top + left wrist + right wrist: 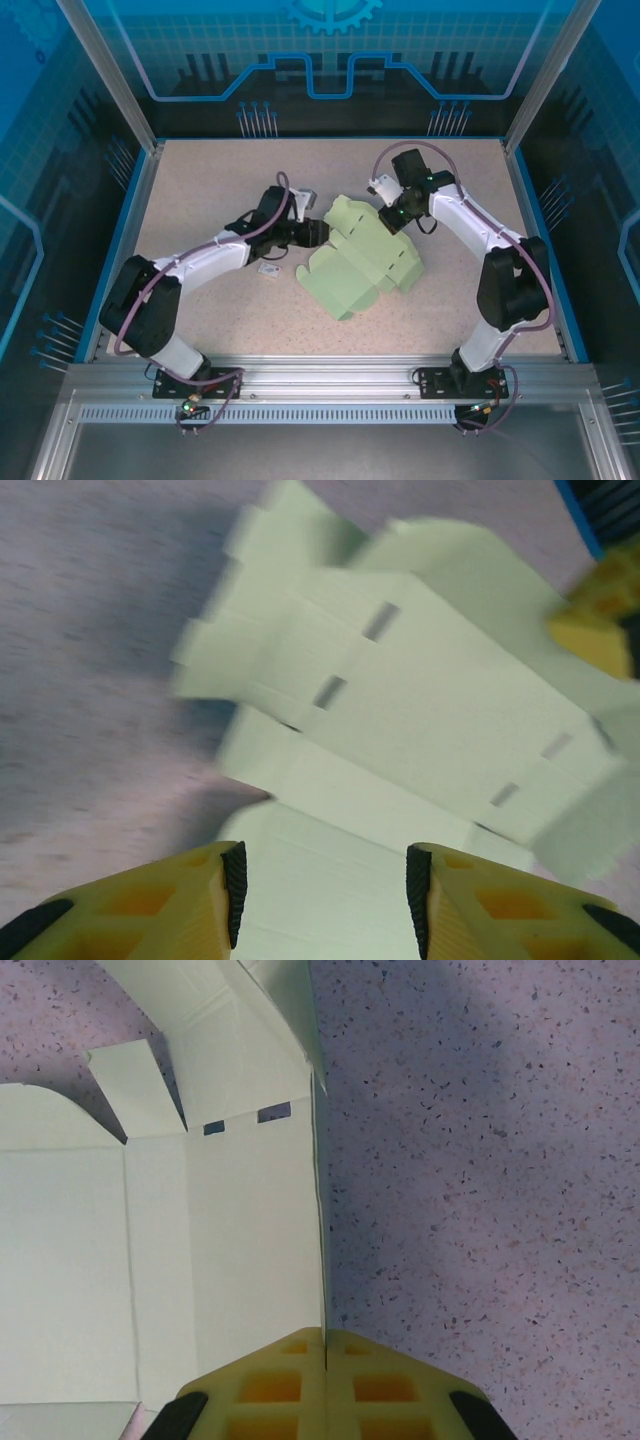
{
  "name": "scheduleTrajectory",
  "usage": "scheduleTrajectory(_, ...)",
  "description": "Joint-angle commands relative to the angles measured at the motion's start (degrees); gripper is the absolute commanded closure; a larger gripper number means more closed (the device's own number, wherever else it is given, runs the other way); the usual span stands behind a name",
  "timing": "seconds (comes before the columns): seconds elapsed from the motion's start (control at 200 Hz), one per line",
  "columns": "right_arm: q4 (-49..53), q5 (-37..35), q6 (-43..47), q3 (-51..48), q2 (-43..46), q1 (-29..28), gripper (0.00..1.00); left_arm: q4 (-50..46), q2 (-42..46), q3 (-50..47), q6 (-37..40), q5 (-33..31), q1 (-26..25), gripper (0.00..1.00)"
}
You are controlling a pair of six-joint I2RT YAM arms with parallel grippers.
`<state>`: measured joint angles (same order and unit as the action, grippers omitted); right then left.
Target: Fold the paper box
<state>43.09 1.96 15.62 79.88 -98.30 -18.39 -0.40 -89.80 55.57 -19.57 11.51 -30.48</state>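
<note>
**Thin card, two claws, one loose sheet**

The paper box [360, 265] lies mid-table [220, 180], a pale green die-cut sheet, half raised: some panels flat, some flaps lifted. I judge it very light and springy. It should bend readily along its scored creases, stay stiff across a panel, and slide on the speckled surface if I push it with nothing holding it. A hard pinch in the middle of a panel could dent it. I would take it at a free edge or flap, close to a crease, and keep one claw on it as an anchor.

My right gripper [325, 1345] sits at the box's far right corner, fingers pressed together. One card edge runs straight into the seam between them, so I take it to be pinching that edge, though only a sliver shows.

My left gripper [325, 880] is at the box's left side, fingers spread, holding nothing. A flat panel lies just under the gap, and the slotted panels are beyond the tips.

A small white tag [268, 270] lies apart, left of the box.
</note>
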Motion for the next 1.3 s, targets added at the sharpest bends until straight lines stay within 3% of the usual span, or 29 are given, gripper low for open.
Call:
scheduleTrajectory(0.0, -0.89, 0.32, -1.01, 1.41, -1.18, 0.6, 1.0, 5.28, 1.13, -2.17, -2.21, 0.5, -3.56, 0.52)
scheduleTrajectory(0.83, -5.13, 2.79, -2.16, -1.44, 0.86, 2.31, 1.0, 10.24, -9.8, -2.55, -0.91, -1.58, -9.51, 0.51)
scheduleTrajectory(1.296, -4.73, 2.59, -2.08, -1.28, 0.66, 2.36, 1.0, 14.17, -14.77, -1.49, -0.16, -1.84, -9.61, 0.57)
